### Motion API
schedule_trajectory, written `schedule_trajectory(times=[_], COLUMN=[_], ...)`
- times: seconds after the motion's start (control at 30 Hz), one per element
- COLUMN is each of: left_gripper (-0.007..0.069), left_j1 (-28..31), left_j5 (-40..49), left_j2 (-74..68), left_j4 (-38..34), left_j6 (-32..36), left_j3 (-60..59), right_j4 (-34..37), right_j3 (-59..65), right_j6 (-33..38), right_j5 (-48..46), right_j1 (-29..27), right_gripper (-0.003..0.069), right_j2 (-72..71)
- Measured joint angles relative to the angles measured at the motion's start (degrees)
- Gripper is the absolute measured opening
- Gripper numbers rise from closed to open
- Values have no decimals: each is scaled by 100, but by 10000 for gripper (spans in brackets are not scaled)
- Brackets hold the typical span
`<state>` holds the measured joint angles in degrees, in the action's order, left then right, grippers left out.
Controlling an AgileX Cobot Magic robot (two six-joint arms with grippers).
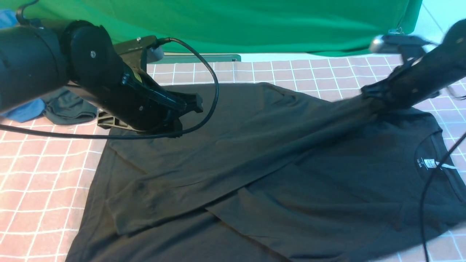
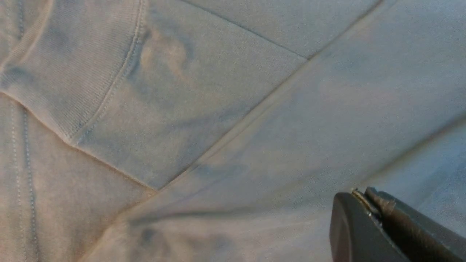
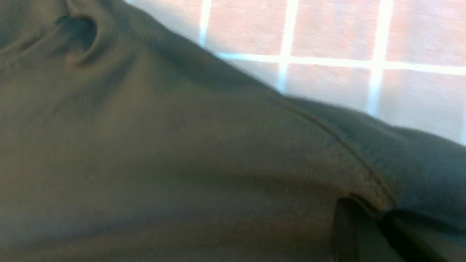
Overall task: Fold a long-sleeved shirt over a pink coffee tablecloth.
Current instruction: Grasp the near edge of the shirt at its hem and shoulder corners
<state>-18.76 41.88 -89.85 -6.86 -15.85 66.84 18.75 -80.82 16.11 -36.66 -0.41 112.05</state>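
Front view, middle and bottom: big black long-sleeved shirt of soft cloth (image 1: 255,174), spread out on the wide pink tablecloth with thin white lines in squares (image 1: 40,174). Neck hole and small white label (image 1: 431,163) over at the right side. Long slanting band of the shirt, likely a sleeve, laid across the body from lower left up to upper right, so partly folded by the look of things. Upper right of the frame: blurry right gripper (image 1: 366,92), jaws pinched shut on a bit of the shirt, tugging that bit up off the table like a small tent. Probably held up like this to carry that side over and lay it down neatly. Right wrist view: same pinch from close up, a seam caught right at the tips, pink squares behind. Upper left of the front view: left gripper (image 2: 364,198), jaws pressed together with nothing between them, held well above the upper left part of the shirt. Not touching the cloth. Maybe parked there out of the way during the pull. Left wrist view: ribbed cuff (image 2: 72,83) lying flat on top of more shirt. Far upper left: small dark grey garment (image 1: 69,109) and blue garment (image 1: 22,111), off to the side, out of the way. Plain green cloth (image 1: 255,25) hanging along the top.
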Motion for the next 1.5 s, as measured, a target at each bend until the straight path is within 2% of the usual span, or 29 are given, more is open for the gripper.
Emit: schedule_trajectory(times=[0.2,0.33,0.43,0.47,0.5,0.53,0.57,0.63,0.7,0.73,0.8,0.83,0.9,0.93,0.97,1.03,1.17,1.23,1.4,1.5], left_gripper=[13,13,13,13,13,13,13,13,13,13,13,13,13,13,13,13,13,13,13,13], left_j1=[0,0,0,0,0,0,0,0,0,0,0,0,0,0,0,0,0,0,28,317], left_j5=[13,30,167,225,237,318,384,584,816,913,1153,1323,1560,1851,1889,2284,2487,2441,2180,2083], left_j2=[0,0,31,73,83,167,259,506,780,926,1306,1528,1735,1991,2015,2226,2268,2268,2262,2223], left_j4=[0,7,25,25,25,30,30,30,30,30,9,9,31,157,178,542,928,995,1395,1477], left_j6=[7,12,11,11,11,11,11,-7,-24,-47,-146,-211,-350,-701,-701,-1349,-1940,-2012,-2049,-2062], left_j3=[0,0,0,0,0,0,0,0,-35,-74,-258,-437,-674,-1121,-1121,-1877,-2556,-2857,-3180,-3181], right_j4=[-88,-92,-146,-229,-242,-374,-508,-860,-1072,-1173,-1276,-1290,-1279,-1221,-1207,-928,-443,-182,-28,-17], right_j3=[0,0,0,-6,-14,-57,-90,-194,-261,-291,-291,-256,-186,31,64,604,1334,1837,2374,2430], right_j6=[116,136,136,136,136,115,61,-117,-269,-317,-390,-394,-394,-394,-394,-328,-24,138,312,379], right_j5=[-455,-408,-358,-352,-352,-377,-419,-662,-930,-1122,-1469,-1708,-1817,-1938,-1955,-2008,-1872,-1683,-1442,-1437], right_j1=[-164,-164,-164,-164,-164,-164,-164,-164,-164,-164,-164,-164,-164,-157,-157,-152,-153,-153,-153,-153], right_gripper=[49,83,209,293,293,371,414,453,435,403,300,191,123,61,57,39,38,38,38,38], right_j2=[-44,63,101,101,101,67,16,-189,-374,-523,-862,-1077,-1313,-1651,-1739,-2302,-2953,-3264,-3560,-3579])
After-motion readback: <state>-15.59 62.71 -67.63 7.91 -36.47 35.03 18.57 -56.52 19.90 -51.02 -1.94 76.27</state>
